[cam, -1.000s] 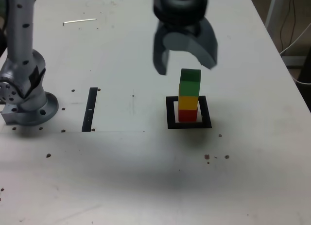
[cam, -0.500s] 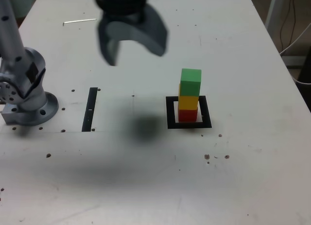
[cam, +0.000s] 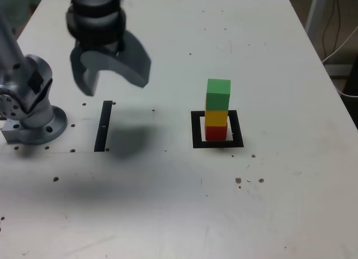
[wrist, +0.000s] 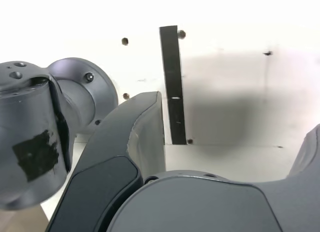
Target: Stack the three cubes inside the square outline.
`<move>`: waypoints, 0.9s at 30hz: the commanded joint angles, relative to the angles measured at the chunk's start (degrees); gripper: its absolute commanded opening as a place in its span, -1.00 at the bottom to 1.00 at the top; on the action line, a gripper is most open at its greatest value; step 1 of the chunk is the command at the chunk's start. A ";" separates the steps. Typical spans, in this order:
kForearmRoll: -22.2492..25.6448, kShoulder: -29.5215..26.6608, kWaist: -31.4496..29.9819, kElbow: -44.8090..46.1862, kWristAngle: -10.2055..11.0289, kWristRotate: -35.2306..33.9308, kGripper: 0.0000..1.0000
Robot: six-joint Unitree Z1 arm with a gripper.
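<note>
Stack of 3 cubes standing upright inside the outline: red cube at the bottom on the white centre, yellow cube on it, green cube on top. Looks finished, judging from how things lie. Gripper empty, jaws spread wide, hanging above the table well apart from the stack, toward the exterior view's left, over the black strip and near the arm base. Remaining risks few, all about disturbing the tower. Green cube sits a touch off-square on the yellow, edge slightly overhanging toward the exterior view's right, so any knock to the table or a sweep of the arm back across could tip it. Tall, narrow, light stack; little margin for a bump. Also worth watching: wide jaws close to the base in the wrist view, so a careless fold-back could clip the robot's own body. Safest reading: keep clear of the outline.
</note>
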 commanded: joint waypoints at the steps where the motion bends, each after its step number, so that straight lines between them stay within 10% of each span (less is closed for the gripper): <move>1: -1.52 -1.13 -0.06 2.94 -0.35 -0.65 0.99; 27: -11.27 -3.70 -0.07 16.41 -4.45 -2.24 0.99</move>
